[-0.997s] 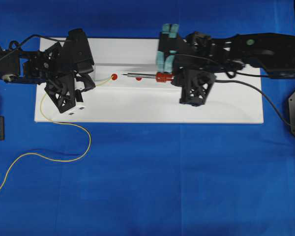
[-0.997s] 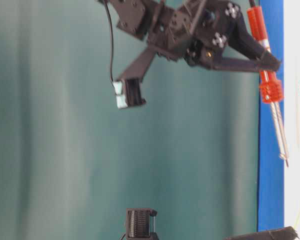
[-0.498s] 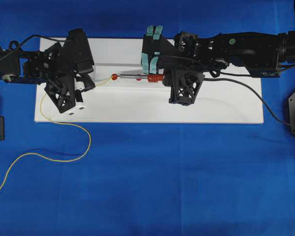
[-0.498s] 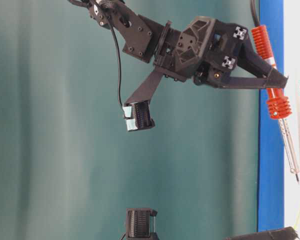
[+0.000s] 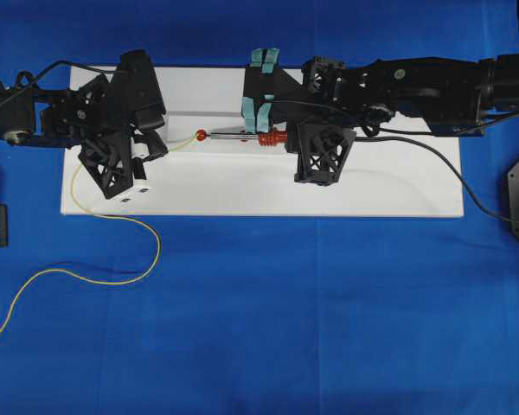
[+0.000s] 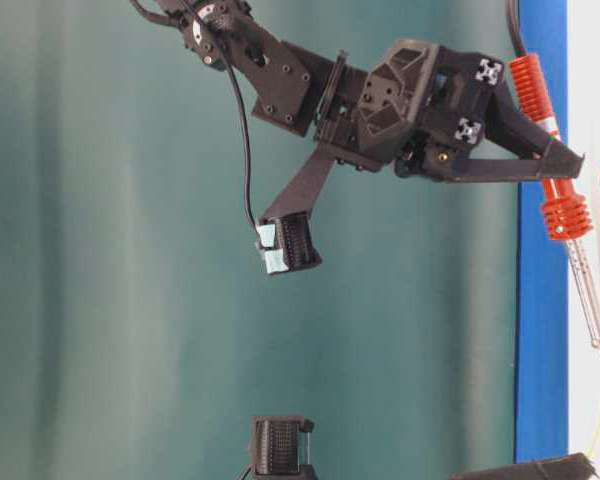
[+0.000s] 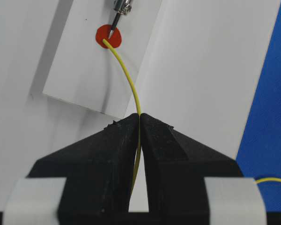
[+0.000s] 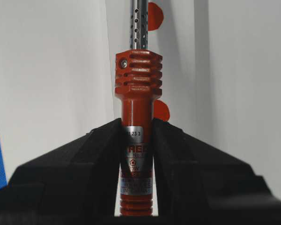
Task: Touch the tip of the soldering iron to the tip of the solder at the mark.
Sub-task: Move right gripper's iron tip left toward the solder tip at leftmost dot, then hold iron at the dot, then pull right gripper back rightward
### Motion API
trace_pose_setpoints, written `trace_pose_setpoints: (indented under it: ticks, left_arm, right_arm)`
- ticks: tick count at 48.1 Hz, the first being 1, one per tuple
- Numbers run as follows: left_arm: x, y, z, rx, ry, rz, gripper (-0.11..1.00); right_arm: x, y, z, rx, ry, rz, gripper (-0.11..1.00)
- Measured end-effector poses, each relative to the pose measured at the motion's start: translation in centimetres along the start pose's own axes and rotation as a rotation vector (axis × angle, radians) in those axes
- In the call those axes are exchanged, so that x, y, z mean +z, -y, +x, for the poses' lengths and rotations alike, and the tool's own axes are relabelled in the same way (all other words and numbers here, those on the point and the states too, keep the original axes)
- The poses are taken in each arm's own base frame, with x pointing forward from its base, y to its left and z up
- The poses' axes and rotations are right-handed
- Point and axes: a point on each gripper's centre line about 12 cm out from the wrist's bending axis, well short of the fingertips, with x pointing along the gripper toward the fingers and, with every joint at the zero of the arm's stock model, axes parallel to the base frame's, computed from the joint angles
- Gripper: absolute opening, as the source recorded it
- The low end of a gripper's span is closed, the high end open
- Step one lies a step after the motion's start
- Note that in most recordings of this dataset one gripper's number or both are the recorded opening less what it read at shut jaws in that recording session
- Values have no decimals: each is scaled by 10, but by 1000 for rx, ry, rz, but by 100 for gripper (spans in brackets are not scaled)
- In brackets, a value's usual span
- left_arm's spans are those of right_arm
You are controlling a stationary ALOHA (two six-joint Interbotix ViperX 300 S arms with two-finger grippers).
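- right gripper clamps the soldering iron; left gripper pinches the solder.
- both tips sit on the red mark.
- hold contact steady; avoid pressing, since the thin wire probably bends.

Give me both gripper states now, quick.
Left gripper: closed on the solder.
Right gripper: closed on the soldering iron handle.
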Motion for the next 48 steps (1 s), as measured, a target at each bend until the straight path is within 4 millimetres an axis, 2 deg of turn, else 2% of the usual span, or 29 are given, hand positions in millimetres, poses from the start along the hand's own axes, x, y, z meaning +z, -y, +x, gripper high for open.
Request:
trace_pose_setpoints:
  ticks: [48]
  left_arm:
    - [0,0,0,0,-2,0,3]
  right_arm:
    - [0,1,-1,-1,-8,3,8]
